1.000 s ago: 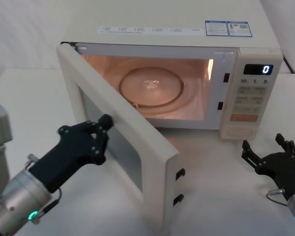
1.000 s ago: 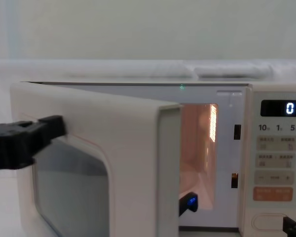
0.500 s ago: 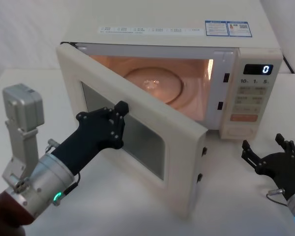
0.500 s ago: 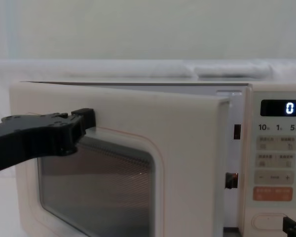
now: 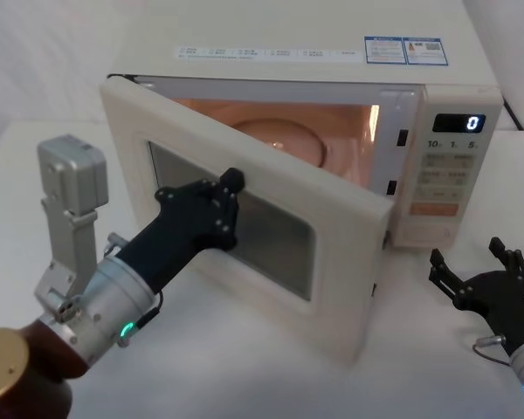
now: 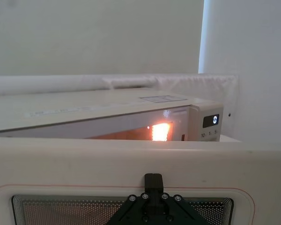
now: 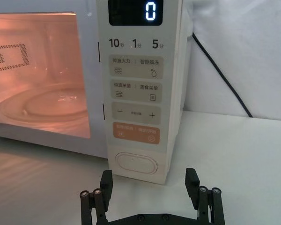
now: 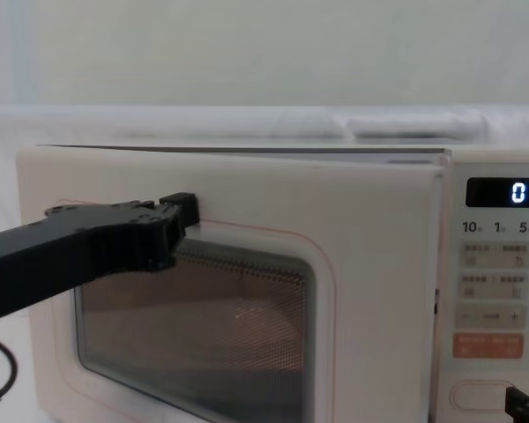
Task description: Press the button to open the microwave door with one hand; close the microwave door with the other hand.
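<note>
the right gripper (image 5: 479,269) is resting near right on the table (image 5: 419,349), fingers spread. the left gripper (image 5: 230,185), fingers pressed together, is touching the microwave door (image 5: 271,288), standing partly ajar. farther right sits the button (image 7: 136,164).

We stretch our left gripper (image 5: 230,188) forward, fingers together; our right gripper (image 5: 482,269) rests low, fingers spread.

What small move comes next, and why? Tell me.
Probably have the left gripper keep pushing the microwave door toward the microwave: its tip rests against the window's upper edge, and the door's free edge stands ajar, the cavity light showing. The right gripper sits open by the button.
</note>
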`<state>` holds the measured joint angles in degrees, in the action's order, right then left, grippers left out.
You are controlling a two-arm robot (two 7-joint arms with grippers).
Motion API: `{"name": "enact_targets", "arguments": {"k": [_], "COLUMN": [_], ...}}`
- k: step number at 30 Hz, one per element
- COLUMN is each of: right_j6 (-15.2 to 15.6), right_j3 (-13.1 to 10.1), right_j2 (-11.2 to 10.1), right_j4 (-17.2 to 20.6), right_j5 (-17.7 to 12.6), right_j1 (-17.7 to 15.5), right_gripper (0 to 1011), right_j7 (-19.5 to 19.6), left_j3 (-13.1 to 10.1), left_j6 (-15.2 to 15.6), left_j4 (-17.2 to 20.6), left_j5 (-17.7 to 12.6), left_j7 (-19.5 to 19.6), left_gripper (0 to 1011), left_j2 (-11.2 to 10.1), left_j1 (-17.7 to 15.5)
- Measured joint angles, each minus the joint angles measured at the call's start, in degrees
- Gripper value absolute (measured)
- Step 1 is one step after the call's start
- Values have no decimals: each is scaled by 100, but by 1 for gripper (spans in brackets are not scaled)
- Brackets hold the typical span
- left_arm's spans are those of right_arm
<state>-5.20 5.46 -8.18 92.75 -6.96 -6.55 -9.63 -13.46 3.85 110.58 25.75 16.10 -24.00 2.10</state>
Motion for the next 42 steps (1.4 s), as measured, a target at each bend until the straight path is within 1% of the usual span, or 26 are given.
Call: {"name": "enact_targets", "arguments": {"k": [4,5,7,8,14,24,29,36,42], "right_j6": [0,0,0,0,0,0,0,0,0], "right_j3": [0,0,0,0,0,0,0,0,0], "right_j2": [0,0,0,0,0,0,0,0,0], "right_j4": [0,0,0,0,0,0,0,0,0], "right_j5": [0,0,0,0,0,0,0,0,0], "right_j1": [0,0,0,0,0,0,0,0,0], "right_gripper": [1002,1002,1002,1002,1002,1002,1002,1002,1002], "right_j7": [0,0,0,0,0,0,0,0,0], "left_j3": [-82,-82,-121,-121,-185,-263,-303,-348,-362], "left_j6": [29,29,53,53,124,169,193,203,189], "left_j4": [-137,-137,-238,-238,-459,-754,-970,-1148,-1243], "left_j5": [-86,-86,-125,-125,-211,-351,-431,-538,-654], "left_j7": [-33,-33,-62,-62,-137,-142,-144,-144,-184], "left_gripper": [0,0,0,0,0,0,0,0,0], "left_j2": [70,70,133,133,274,404,492,567,634], "left_j1": [-181,-181,-293,-293,-535,-854,-1058,-1219,-1292]}}
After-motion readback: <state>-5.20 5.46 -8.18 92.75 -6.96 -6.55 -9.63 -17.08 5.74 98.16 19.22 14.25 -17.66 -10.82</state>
